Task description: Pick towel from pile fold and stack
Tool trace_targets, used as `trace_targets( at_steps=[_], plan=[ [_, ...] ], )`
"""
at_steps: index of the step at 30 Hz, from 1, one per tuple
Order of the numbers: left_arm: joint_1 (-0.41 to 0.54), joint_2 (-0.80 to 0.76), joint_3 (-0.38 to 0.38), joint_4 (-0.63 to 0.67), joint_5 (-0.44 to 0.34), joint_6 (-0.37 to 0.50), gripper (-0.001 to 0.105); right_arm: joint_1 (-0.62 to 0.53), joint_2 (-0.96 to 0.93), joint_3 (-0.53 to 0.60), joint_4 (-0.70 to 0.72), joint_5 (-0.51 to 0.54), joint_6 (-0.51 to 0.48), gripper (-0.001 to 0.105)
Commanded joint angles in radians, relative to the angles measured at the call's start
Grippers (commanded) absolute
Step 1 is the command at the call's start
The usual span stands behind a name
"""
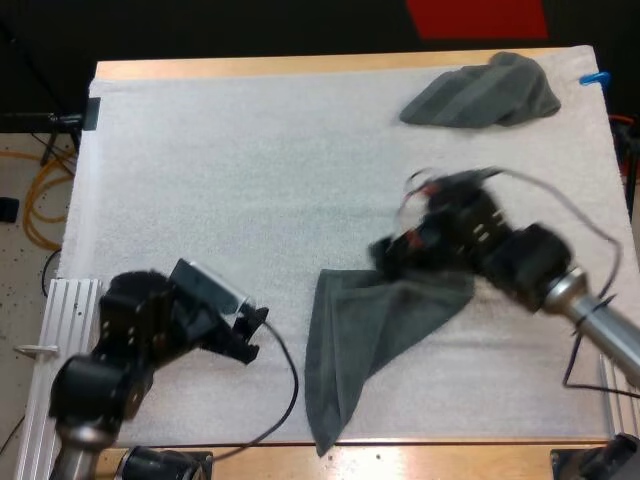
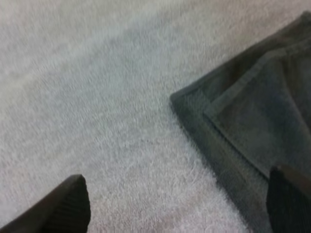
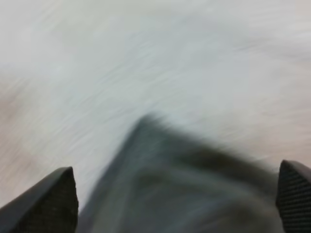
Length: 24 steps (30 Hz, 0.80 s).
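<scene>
The white mat covers nearly the whole wooden table. On its near half, a little to the right of the middle, lies the dark grey-green towel. It is flat in a rough triangle, with one point close to the mat's front edge. A second, crumpled towel rests at the far right corner of the mat, well apart from the first.

The right gripper is well above the upper edge of the flat towel. In its wrist view the two fingers stand wide apart, with the cloth low between them, so I judge it is spread and pinches nothing. The left gripper hangs just beside the towel's left edge, also spread. Near it I see a towel corner with a stitched hem.

In my judgement the cloth is light, soft and limp. It will sag and drape when lifted, and one layer may slide over the other. The hemmed corners look like the best places to take hold, one for each gripper.
</scene>
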Motion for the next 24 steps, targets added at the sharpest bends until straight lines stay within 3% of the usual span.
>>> trace_targets(
  at_steps=[1, 9, 11, 20, 24],
  plan=[
    [-0.005, 0.026, -0.003, -0.019, -0.009, -0.012, 0.072, -0.033, 0.002, -0.008, 0.004, -0.003, -0.012, 0.08],
    [-0.005, 0.223, -0.003, -0.145, -0.009, -0.012, 0.072, -0.293, 0.092, 0.017, 0.048, -0.079, -0.044, 0.08],
    [-0.005, 0.262, -0.003, -0.164, -0.009, -0.012, 0.072, -0.335, 0.126, 0.03, 0.048, -0.085, -0.046, 0.075],
    [-0.005, 0.307, -0.003, -0.167, 0.013, -0.012, 0.072, -0.393, 0.271, 0.043, 0.05, -0.149, -0.065, 0.049],
    [-0.005, 0.307, -0.003, -0.167, 0.013, -0.012, 0.072, -0.393, 0.326, 0.043, 0.067, -0.153, -0.092, 0.047]
  ],
)
